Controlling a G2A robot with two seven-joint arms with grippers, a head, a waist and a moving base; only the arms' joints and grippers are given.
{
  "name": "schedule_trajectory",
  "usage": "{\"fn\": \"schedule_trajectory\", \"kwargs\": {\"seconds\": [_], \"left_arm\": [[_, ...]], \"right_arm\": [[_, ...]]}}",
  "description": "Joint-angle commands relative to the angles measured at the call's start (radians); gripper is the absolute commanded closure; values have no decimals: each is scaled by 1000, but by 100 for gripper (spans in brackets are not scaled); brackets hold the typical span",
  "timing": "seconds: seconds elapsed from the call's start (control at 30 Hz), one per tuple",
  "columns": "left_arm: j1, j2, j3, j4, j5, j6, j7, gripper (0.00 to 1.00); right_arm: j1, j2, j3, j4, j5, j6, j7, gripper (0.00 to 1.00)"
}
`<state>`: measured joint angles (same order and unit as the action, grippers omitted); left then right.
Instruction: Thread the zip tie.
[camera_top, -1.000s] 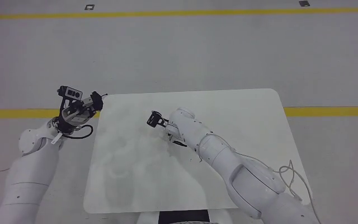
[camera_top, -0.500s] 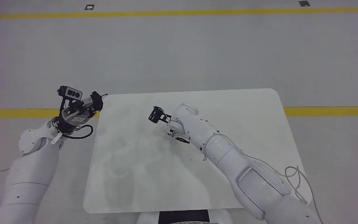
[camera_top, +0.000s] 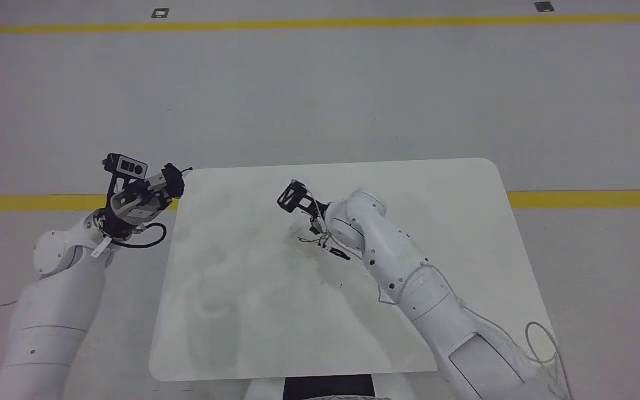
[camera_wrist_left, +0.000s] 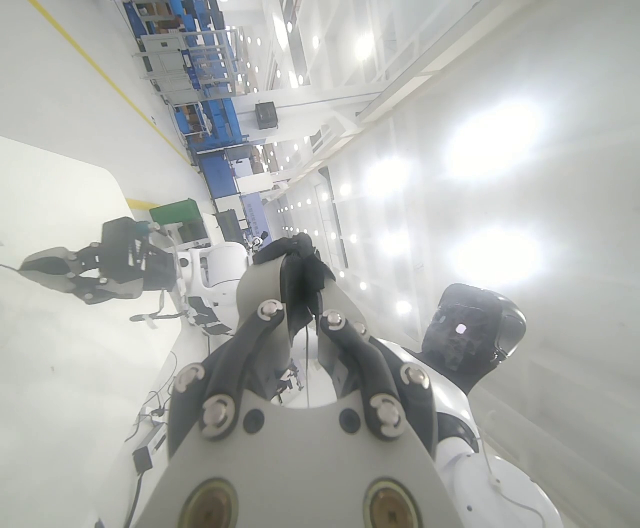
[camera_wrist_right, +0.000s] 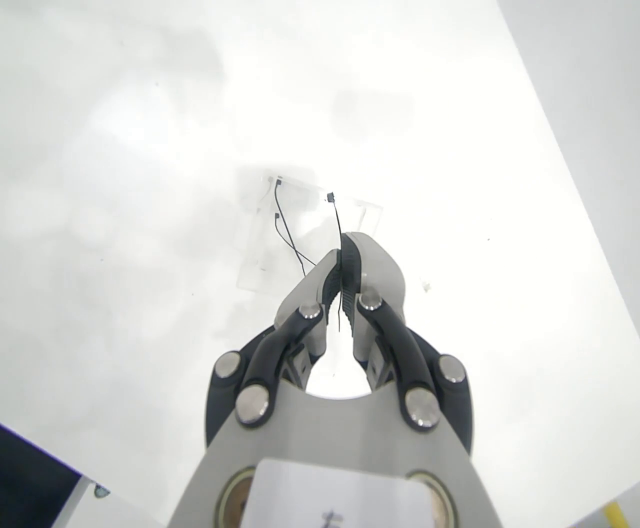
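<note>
My right gripper (camera_wrist_right: 345, 250) is shut on a thin black zip tie (camera_wrist_right: 336, 220). The tie's small square head sticks out past the fingertips and its tail hangs between the fingers. This gripper (camera_top: 316, 237) hovers over the middle of the white table (camera_top: 440, 200). From the left wrist it shows as a far-off right gripper (camera_wrist_left: 30, 270) above the tabletop. My left gripper (camera_wrist_left: 300, 260) is shut and held in the air off the table's left edge (camera_top: 175, 182). A thin dark strand runs between its fingers; I cannot tell what it is.
Under the right gripper a clear plastic sheet (camera_wrist_right: 260, 260) lies on the table with two more black zip ties (camera_wrist_right: 280, 220) on it. A small white scrap (camera_wrist_right: 426, 286) lies beside it.
The right arm has moved mostly upward, carrying the zip tie with it. The left arm has stayed still.
</note>
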<state>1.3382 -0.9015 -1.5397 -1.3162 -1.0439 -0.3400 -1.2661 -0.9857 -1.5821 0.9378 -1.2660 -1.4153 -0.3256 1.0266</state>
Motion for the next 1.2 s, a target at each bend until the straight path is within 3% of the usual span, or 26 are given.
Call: {"fn": "schedule_trajectory", "kwargs": {"seconds": [0.0,0.2,0.33,0.47,0.9,0.93,1.17], "left_arm": [[0,0,0,0,0,0,0,100],[0,0,0,0,0,0,0,100],[0,0,0,0,0,0,0,100],[0,0,0,0,0,0,0,100],[0,0,0,0,0,0,0,100],[0,0,0,0,0,0,0,100],[0,0,0,0,0,0,0,100]], "right_arm": [[-32,10,33,-48,6,10,-27,100],[-120,28,140,-150,112,74,-137,100],[-158,34,189,-173,227,64,-240,100],[-153,37,191,-152,285,1,-293,100],[-153,37,191,-152,285,1,-293,100],[-158,38,192,-150,287,9,-304,100],[-225,33,218,-210,349,196,-547,100]]}}
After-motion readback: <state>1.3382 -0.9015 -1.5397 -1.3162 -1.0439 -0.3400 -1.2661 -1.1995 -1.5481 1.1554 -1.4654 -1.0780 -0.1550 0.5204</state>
